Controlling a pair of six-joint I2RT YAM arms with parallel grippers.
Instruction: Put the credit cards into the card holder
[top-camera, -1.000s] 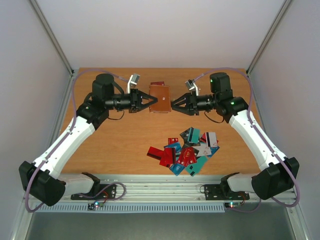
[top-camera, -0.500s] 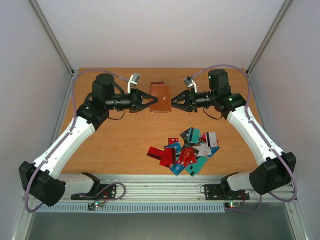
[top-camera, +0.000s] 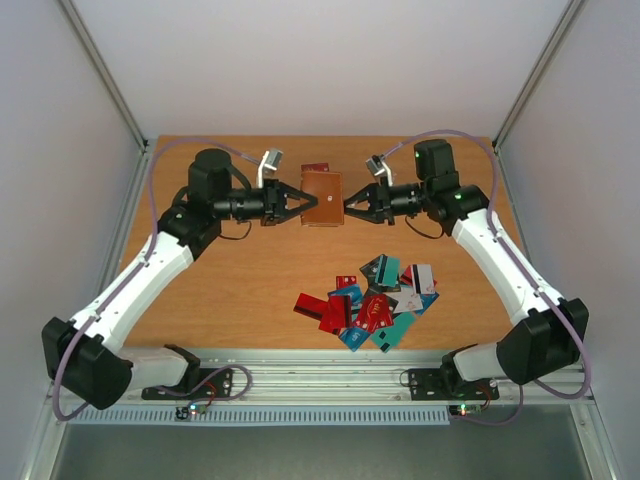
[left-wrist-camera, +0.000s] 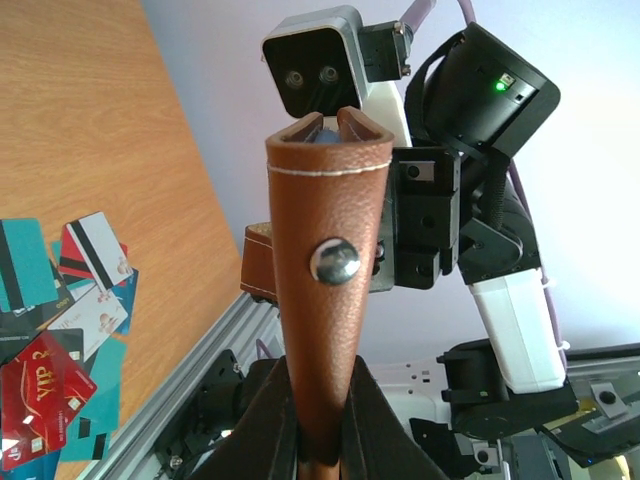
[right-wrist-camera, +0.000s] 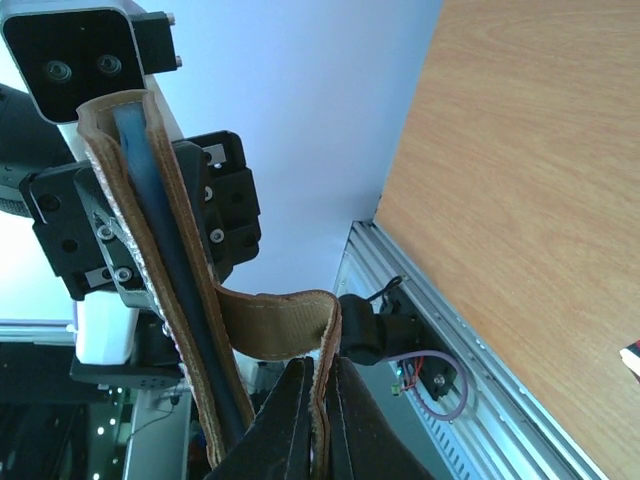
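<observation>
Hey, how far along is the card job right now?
Barely started. One blue card seems to sit inside the card holder. In hand: the left gripper and right gripper both pinch the holder, lifted between them. Left to do: the pile of cards lying on the table, none being carried.

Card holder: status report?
Left pincer shut on card holder; right pincer shut on its flap. Credit cards heaped apart, untouched. Nothing in the way.

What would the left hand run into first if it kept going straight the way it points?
The brown card holder clamped in the left hand itself; right behind it, probably the right hand, gripping the opposite edge.
</observation>
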